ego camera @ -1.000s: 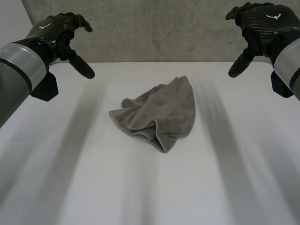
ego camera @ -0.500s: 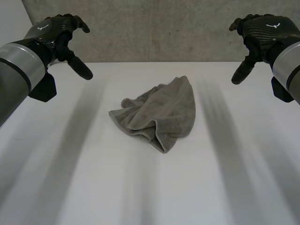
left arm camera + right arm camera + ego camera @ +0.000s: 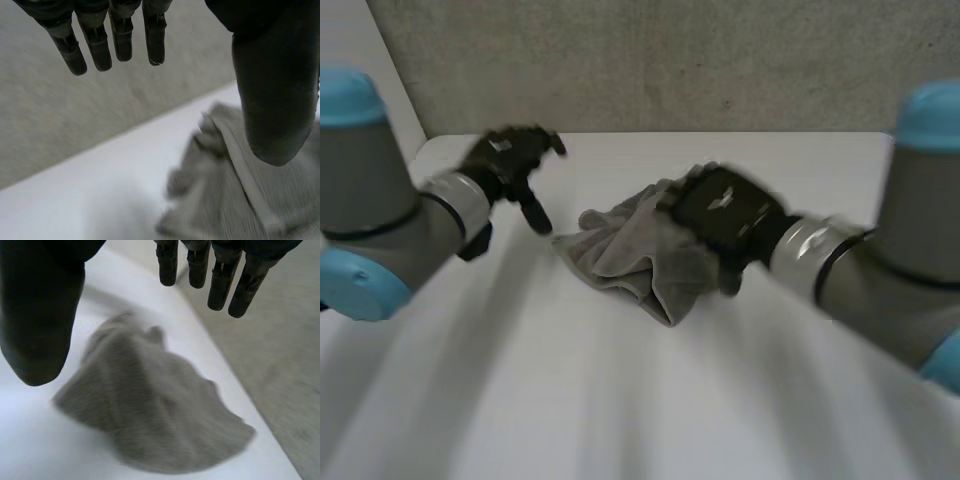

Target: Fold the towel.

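1. Right hand [image 3: 725, 215]: fingers straight, thumb spread wide, holding nothing. It hangs over the three o'clock side of the towel [image 3: 620, 250]; we cannot tell whether it touches.
2. Left hand [image 3: 510, 160]: likewise spread and empty, just off the towel's ten o'clock edge.
3. Towel: a crumpled heap, mid-table [image 3: 620, 400].
4. Risk, as we judge it: the corners are buried, so a grab may pinch several layers and fold the creases in.
5. Count: two hands, one towel, one table.
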`<state>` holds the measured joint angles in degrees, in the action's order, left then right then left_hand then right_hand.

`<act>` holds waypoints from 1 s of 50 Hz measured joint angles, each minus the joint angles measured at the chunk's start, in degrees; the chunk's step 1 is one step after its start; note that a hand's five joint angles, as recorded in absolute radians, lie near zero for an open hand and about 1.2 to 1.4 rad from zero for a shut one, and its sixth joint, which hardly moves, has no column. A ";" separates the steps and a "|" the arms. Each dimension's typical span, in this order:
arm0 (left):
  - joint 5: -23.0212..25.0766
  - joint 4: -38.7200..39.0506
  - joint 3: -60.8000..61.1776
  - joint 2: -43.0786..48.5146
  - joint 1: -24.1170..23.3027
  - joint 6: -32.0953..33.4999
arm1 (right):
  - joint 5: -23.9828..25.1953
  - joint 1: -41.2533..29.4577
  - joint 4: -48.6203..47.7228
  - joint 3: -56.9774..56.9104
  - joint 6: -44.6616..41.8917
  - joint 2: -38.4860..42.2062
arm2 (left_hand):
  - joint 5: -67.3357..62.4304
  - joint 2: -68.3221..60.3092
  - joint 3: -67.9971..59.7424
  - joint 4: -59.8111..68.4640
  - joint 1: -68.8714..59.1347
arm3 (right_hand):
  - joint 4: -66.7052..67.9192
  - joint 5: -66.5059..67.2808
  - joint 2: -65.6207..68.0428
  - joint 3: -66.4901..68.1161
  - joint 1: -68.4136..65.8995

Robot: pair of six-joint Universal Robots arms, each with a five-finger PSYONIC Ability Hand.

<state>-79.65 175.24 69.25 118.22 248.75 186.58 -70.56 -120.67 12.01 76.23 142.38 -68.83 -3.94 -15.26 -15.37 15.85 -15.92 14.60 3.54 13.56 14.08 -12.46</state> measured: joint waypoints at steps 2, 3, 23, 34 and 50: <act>1.63 0.23 0.12 3.14 -0.14 3.64 | -0.41 -1.77 -1.64 0.78 -3.81 2.62 | 0.00 0.00 0.00 0.00 0.00 | 0.00 0.00 0.00 0.00 -0.05; 2.30 0.29 0.19 4.63 -0.21 5.18 | -1.00 -2.74 -3.29 1.27 -5.67 4.35 | 0.00 0.00 0.00 0.00 0.00 | 0.00 0.12 0.06 0.04 -0.40; 2.84 8.65 2.83 15.85 -4.83 8.78 | -7.95 -7.34 -32.75 2.68 -16.65 18.86 | -0.85 -0.02 -0.01 0.00 0.00 | 32.91 33.96 34.26 33.40 -35.08; 2.58 10.20 2.24 17.79 -4.98 8.76 | -17.62 -4.09 -32.62 -0.56 -18.96 20.29 | -0.85 -0.02 -0.01 0.00 0.00 | 61.54 62.23 60.35 60.82 -61.26; 2.41 12.94 1.67 18.58 -5.75 7.24 | -27.43 1.34 -29.96 6.77 -3.13 12.95 | -4.86 -2.91 -2.79 2.02 -2.32 | 61.69 62.24 60.35 60.87 -61.27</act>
<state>-77.24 188.19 70.92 136.80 243.01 193.82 -97.98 -119.33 -17.95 83.01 139.25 -55.88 -8.80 -18.17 -18.16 17.87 -18.23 76.29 65.78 73.91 74.94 -73.73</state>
